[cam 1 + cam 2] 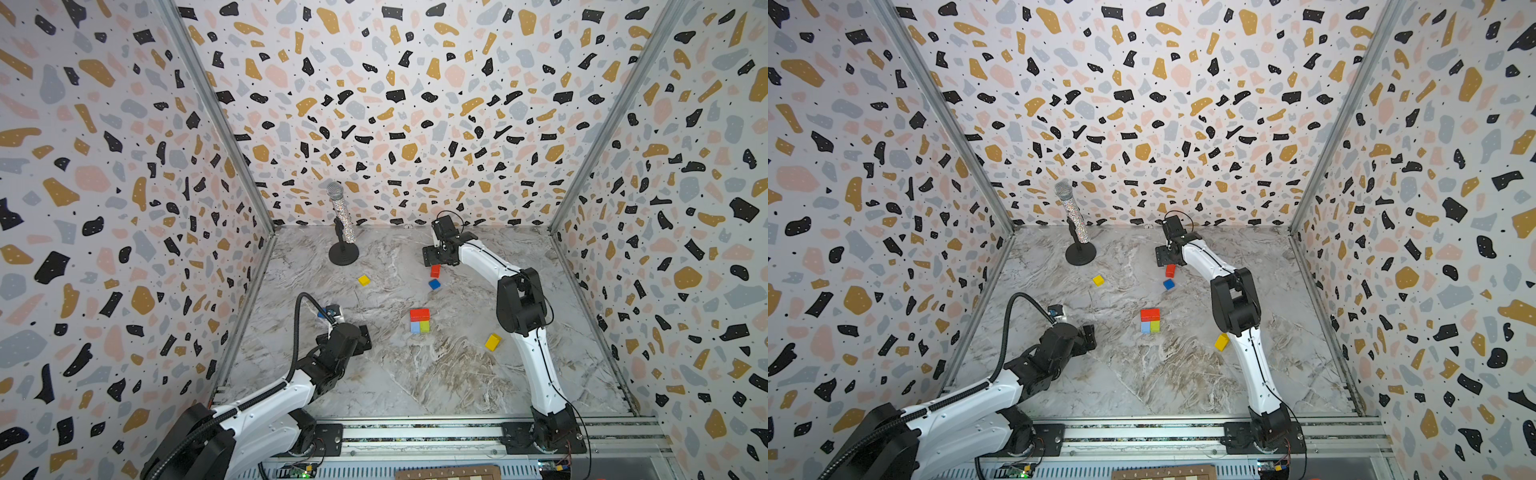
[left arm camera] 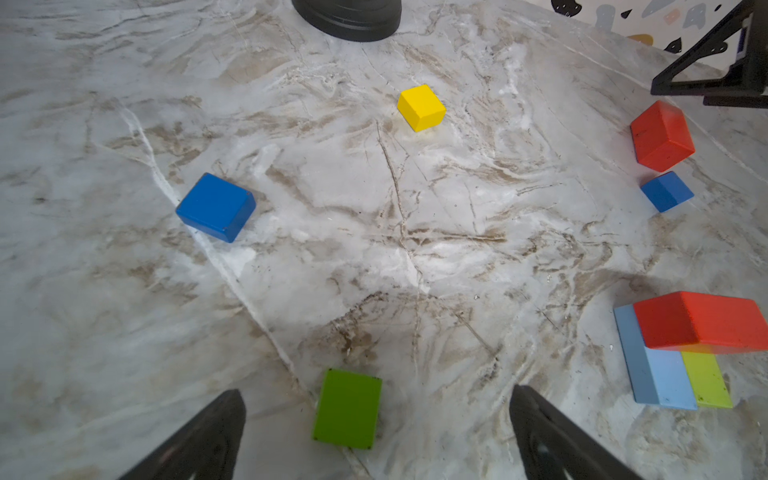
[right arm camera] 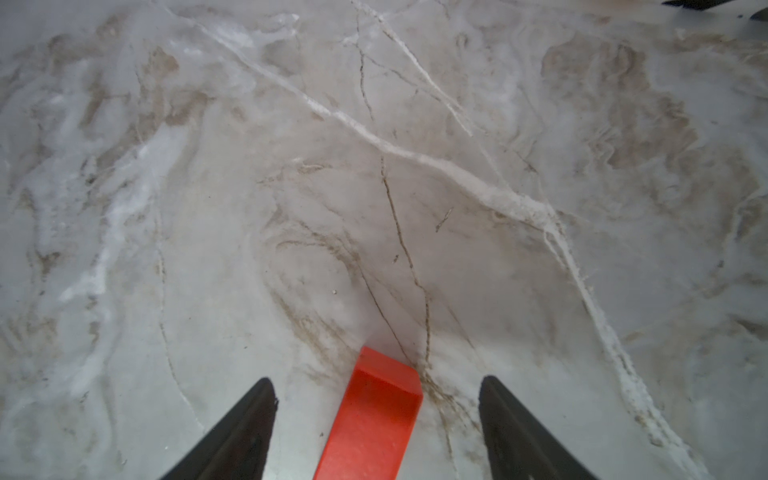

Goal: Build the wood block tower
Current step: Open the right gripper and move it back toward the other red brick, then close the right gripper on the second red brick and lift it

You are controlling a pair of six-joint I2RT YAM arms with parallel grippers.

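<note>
Left gripper (image 2: 376, 390) hung near, jaws wide apart, a green brick (image 2: 348, 409) lying under the gap. Far right, the right gripper (image 3: 376, 379) straddled a red block (image 3: 374, 415), jaws open and clear of it; an off-centre squeeze could skew it into the blue cube (image 1: 434, 284) just nearer. The tower (image 1: 419, 320), red on light-blue and lime, stood mid-table, well apart, bare tabletop (image 1: 415, 382) all round; the back wall (image 1: 415, 124) lay close behind the right gripper.

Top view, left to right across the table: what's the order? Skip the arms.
Microphone → yellow cube → tower → yellow brick. The red block and blue cube fall between tower and brick, but they line up front to back, so they are unranked against each other.
</note>
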